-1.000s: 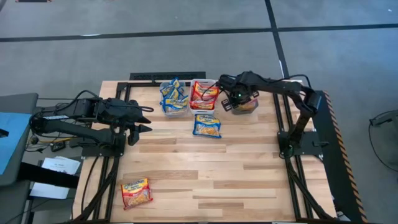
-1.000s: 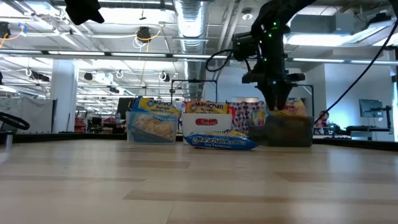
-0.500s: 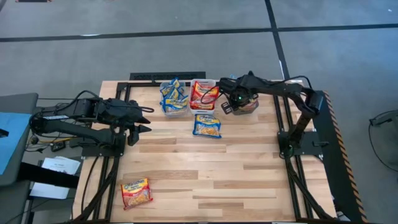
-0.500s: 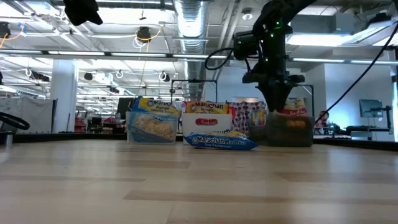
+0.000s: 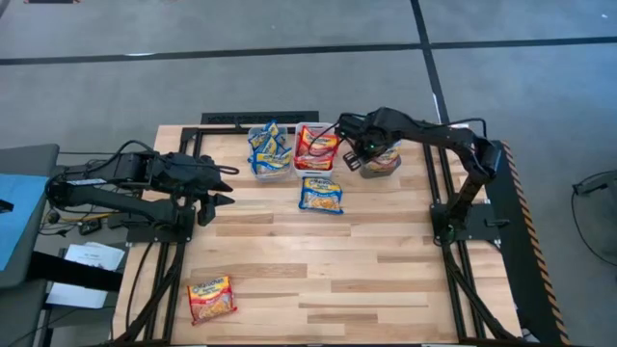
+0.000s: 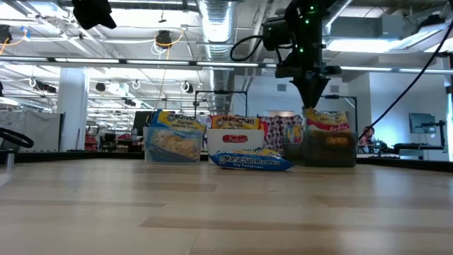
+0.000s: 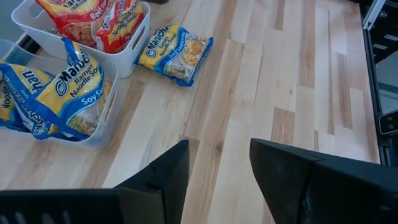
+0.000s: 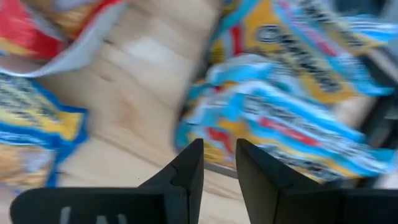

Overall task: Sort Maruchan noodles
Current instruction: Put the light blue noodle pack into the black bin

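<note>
Three bins stand in a row at the table's far edge. The clear bin (image 5: 270, 154) holds blue-trimmed noodle packets, the white bin (image 5: 316, 145) red ones, and the dark grey bin (image 5: 383, 164) light-blue-and-yellow ones (image 6: 327, 120) with red stripes. One blue packet (image 5: 322, 195) lies flat on the table in front of the white bin. A red packet (image 5: 211, 298) lies flat near the front left corner. My right gripper (image 5: 353, 145) hangs pointing down above the gap between the white and dark grey bins; its fingers stand slightly apart with nothing between them (image 8: 219, 165). My left gripper (image 5: 222, 183) waits open at the table's left.
Bare wooden tabletop (image 5: 366, 260) spreads over the middle and the right near side. The black frame rails (image 5: 453, 280) run along the table's right side beside my right arm's base.
My right gripper has risen out of the dark grey bin and gone a little toward the white bin, turning slightly about its own axis. The light-blue-and-yellow packets stay standing in the dark grey bin.
</note>
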You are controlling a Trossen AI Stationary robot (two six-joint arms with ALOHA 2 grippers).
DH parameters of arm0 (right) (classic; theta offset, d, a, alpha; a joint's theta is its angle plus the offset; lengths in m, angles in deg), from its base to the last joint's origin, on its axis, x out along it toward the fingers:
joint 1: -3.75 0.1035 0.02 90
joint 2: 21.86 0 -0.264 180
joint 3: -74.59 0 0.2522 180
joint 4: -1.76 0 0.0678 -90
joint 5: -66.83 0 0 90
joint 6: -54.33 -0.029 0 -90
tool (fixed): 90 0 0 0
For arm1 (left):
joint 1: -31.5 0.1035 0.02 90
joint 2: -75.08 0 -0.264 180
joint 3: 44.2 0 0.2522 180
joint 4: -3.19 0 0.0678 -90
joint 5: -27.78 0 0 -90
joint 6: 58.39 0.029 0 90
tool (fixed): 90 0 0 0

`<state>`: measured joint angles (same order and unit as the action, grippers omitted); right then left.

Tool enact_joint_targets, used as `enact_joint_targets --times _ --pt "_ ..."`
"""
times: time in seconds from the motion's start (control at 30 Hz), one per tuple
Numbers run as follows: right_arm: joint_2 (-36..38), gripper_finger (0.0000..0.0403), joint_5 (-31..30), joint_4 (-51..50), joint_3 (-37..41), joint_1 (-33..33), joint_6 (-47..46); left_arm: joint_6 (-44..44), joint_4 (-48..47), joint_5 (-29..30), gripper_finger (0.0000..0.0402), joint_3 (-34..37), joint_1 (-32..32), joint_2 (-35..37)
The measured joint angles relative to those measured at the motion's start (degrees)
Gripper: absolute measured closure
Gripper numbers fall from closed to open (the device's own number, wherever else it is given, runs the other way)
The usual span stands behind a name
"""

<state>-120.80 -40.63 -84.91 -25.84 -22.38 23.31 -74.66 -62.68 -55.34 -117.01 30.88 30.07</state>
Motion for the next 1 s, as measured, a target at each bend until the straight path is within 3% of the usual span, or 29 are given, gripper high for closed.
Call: enact_joint_targets --times 0.43,0.7,1.0 --pt "0.00 0.0286 -0.80 -1.72 -0.15 -6.34 0.65 -0.02 0.00 0.00 0.0246 0.00 0.00 0.02" --pt "0.00 0.0286 3.52 1.76 4.67 -6.13 -0.03 -0.02 0.02 0.00 0.0246 0.00 0.00 0.02" --pt "1.05 0.0286 4.10 2.49 5.42 -4.75 0.93 -0.02 0.02 0.00 0.0246 0.00 0.00 0.02"
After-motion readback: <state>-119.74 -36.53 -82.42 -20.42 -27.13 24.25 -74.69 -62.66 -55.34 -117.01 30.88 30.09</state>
